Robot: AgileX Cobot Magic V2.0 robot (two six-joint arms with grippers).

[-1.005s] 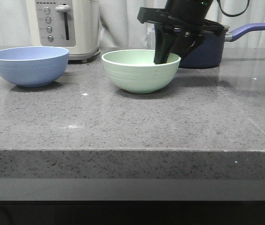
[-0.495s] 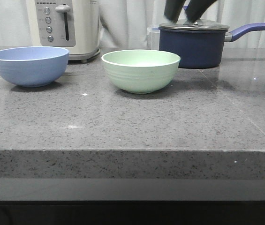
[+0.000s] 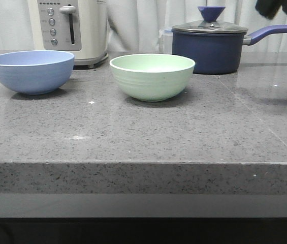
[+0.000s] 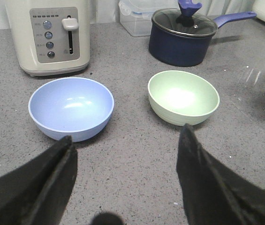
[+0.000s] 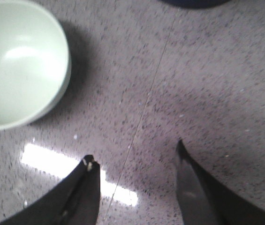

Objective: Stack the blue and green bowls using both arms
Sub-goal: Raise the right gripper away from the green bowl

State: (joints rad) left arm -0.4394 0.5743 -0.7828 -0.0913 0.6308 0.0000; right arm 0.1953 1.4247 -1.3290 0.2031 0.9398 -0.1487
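"Since both bowls sit apart on the countertop, how much of the stacking would you call done?"

"None that I can see. The blue bowl stands upright near the toaster, and the green bowl stands upright beside it with a clear gap of bare stone between them, the lidded saucepan behind. Both bowls are empty. I'd judge that one of them has yet to be gripped, lifted and set down inside the other."

"And your fingers?"

"My left gripper is spread wide with nothing between its fingers, hanging above the counter on the near side of the two bowls. My right gripper is also parted and empty, over bare stone just beside the green bowl (only part of its rim shows there)."

"What can't you make out?"

"In the front view my right arm is only a dark blur cut off at the upper corner, and my left arm does not appear there at all. The right wrist picture is soft, so the fingertips are vague. Only the lower part of the toaster shows in the front view."
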